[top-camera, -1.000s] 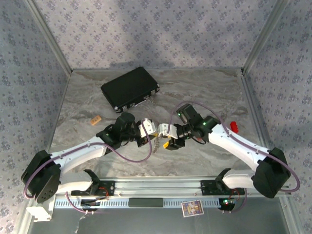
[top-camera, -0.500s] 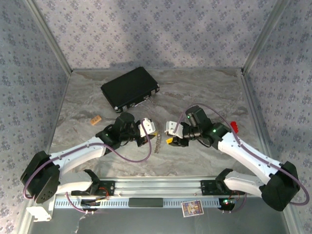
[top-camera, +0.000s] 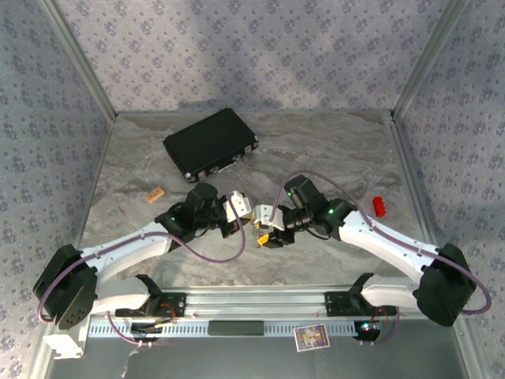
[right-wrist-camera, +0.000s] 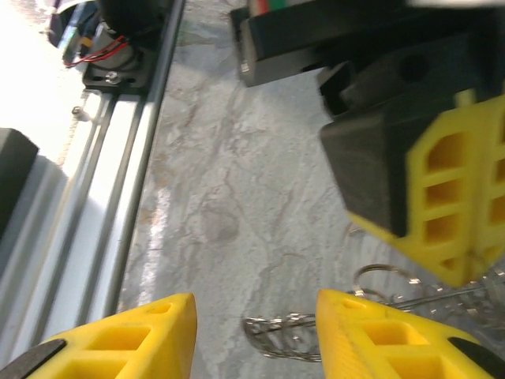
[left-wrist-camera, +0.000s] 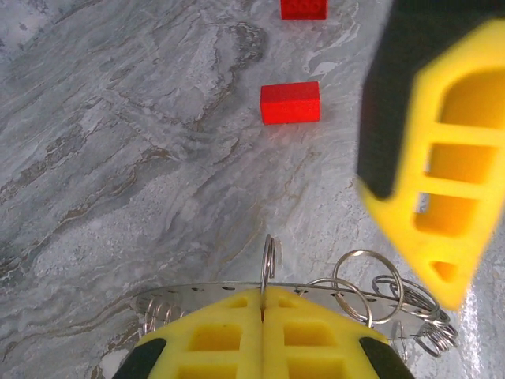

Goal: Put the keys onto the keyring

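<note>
Left gripper (left-wrist-camera: 263,294) clamped tight on keyring (left-wrist-camera: 181,290).
Right gripper (right-wrist-camera: 254,306) stands wide apart nearby; print on rail card (top-camera: 313,337) illegible.

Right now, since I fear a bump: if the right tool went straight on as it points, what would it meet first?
Most likely the keyring, whose wire loops lie just ahead between the fingers of the open right tool. The left tool, shut on it, sits to one side. Depth is unclear.
</note>
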Controlling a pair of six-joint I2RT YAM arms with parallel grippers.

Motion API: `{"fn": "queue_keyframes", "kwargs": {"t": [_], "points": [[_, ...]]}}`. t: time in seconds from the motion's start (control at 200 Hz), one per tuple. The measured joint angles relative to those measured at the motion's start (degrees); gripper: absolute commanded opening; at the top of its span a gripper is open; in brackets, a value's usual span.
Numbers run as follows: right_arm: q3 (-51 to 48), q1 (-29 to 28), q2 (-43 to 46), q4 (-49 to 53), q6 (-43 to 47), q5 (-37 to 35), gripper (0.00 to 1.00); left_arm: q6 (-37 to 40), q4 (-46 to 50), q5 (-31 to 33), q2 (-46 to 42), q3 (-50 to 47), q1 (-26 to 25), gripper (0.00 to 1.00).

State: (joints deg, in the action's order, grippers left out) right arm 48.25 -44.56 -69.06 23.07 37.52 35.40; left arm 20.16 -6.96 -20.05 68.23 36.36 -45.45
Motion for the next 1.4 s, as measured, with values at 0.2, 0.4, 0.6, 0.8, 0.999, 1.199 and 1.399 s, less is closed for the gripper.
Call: {"fn": "queue_keyframes", "kwargs": {"t": [0.2, 0.4, 0.6, 0.8, 0.999, 1.199, 1.399], "points": [[-1.99, 2.54, 3.85, -0.02, -0.7, -1.46, 0.41, -0.37, -0.22, 0.15, 0.0, 0.0, 0.0, 0.0], [-3.21, 5.38, 8.09, -6.54, -0.9, -7.54, 0.33, -0.81, -0.22, -0.35, 0.0, 0.0, 0.0, 0.0], [-2.23, 4.0, 3.23, -8.57, -0.22, -9.75, 0.33, -1.38, -0.11, -1.7, 0.0, 0.0, 0.0, 0.0], [-1.62, 3.08, -0.04, -10.21, -0.22, -9.68, 0.32, -1.36, 0.0, -3.74, 0.0, 0.0, 0.0, 0.0], [-1.38, 2.75, -1.07, -10.6, -0.22, -9.03, 0.22, -1.2, 0.92, -5.03, 0.0, 0.0, 0.0, 0.0], [-0.96, 2.67, -1.33, -10.56, 0.02, -8.04, 0.14, -1.18, 0.96, -5.27, 0.0, 0.0, -0.02, 0.0], [-0.94, 2.71, -1.68, -10.43, 0.42, -5.97, 0.0, -1.4, 0.66, -6.14, -0.11, -0.28, 0.02, 0.0]]}}
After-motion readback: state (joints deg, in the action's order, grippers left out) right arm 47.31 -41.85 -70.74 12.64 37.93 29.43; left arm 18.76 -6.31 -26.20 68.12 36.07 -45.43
